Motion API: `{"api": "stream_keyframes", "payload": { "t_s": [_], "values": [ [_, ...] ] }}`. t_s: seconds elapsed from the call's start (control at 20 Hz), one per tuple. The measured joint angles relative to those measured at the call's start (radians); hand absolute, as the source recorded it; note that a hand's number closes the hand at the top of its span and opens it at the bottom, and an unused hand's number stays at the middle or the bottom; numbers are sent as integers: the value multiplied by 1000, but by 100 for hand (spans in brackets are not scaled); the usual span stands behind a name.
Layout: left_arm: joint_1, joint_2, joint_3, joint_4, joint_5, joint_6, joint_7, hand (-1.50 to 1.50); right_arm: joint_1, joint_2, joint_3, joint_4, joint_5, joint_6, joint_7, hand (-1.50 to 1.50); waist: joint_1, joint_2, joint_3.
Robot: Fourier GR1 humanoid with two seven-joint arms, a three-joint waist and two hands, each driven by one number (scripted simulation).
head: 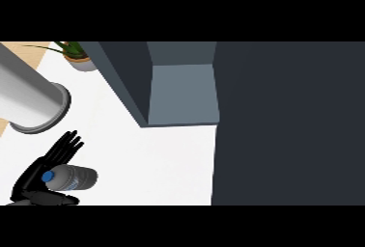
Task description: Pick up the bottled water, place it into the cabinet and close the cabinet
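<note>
the white, smooth table fills the middle of the head view, running from the upper left down to the lower edge, with a strip of pale wooden surface showing beyond it at the far left. a tall dark grey cabinet takes up the whole right side, and its open compartment shows a lighter blue-grey inner wall, with the dark door panel angled out over the table. at the top left stands a small potted plant with thin green leaves, and just below it a big shiny grey metal cylinder stands upright near the table's left edge. low at the left, the left robot hand is black, its fingers stretched straight toward the upper right and its thumb underneath, and the clear plastic bottled water with a blue cap stands upright right against the palm; the fingers are not wrapped round it. the bottle is well apart from the cabinet opening. the right robot hand does not show.
</note>
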Motion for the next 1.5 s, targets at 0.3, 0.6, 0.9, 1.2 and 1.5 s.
{"api": "stream_keyframes", "payload": {
  "t_s": [0.3, 0.6, 0.9, 1.2, 1.5],
  "values": [
    [-27, -32, -80, 96, -20, 26, -57, -150, 0, -2, -7, 4, 7, -3, -9, -150, 3, 2, 0],
    [-57, -39, -99, 186, 9, 47, -109, 150, 21, 2, 11, 6, 15, -5, -26, -150, 5, 1, 0],
    [-96, -54, -111, 271, 47, 40, -121, 150, 38, -7, 3, 7, 20, 2, -45, -150, 2, 2, 0],
    [-120, -54, -140, 285, 77, 19, -114, 150, 43, -3, -1, 9, 23, -2, -59, -150, 9, 1, 0],
    [-101, -188, -101, 252, 116, 262, -193, 150, 55, -14, -29, 8, 21, 7, -69, -150, 22, -4, 4]
  ]
}}
